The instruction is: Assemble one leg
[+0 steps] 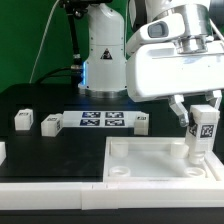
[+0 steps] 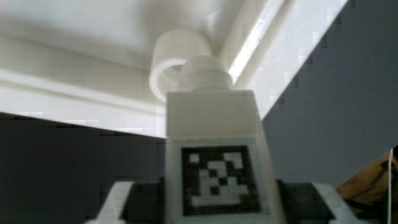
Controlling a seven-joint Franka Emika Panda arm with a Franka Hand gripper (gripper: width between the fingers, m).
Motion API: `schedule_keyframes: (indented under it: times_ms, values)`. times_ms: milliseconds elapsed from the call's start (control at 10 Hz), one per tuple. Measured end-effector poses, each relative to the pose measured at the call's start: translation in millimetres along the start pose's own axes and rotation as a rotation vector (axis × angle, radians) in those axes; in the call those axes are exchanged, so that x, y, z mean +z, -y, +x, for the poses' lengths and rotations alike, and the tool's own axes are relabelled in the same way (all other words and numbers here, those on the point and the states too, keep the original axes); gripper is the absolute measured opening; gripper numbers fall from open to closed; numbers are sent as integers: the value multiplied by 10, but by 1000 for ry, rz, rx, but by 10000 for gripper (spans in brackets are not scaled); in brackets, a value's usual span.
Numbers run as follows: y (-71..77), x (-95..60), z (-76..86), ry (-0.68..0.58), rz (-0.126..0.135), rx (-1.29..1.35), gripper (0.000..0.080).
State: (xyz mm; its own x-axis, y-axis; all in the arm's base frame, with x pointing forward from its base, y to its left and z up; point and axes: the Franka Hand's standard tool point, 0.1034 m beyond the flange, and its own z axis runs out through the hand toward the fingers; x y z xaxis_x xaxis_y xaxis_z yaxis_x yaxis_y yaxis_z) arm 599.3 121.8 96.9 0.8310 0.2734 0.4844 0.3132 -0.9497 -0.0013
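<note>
- Large white square plastic tray-like panel [image 1: 150, 144] [image 2: 80, 70]: lies flat on the black table [image 1: 40, 100].
- White two-finger gripper [image 1: 203, 112]: above the panel's corner on the exterior view's right. Its fingers are narrowly parted and clamp the small white stubby plastic leg [image 1: 204, 130] [image 2: 217, 140] with its square tag.
- Flat white marker board [image 1: 103, 121]: behind the panel.
- Leg: upright between the fingers, round end at the panel's corner; whether it is seated cannot be told.

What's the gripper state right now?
gripper: closed on the leg, which it holds upright at the corner of the white tray on the exterior view's right.
</note>
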Motion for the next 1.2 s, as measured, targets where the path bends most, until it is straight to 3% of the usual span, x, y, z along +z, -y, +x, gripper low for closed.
schedule_keyframes:
  times_ms: [300,700,1200]
  values:
    - [-6,1,-3,0,-1,1,294]
    - [-253,103,73,10,-11,-14,294]
    - [-78,133,40,-2,-1,-23,294]
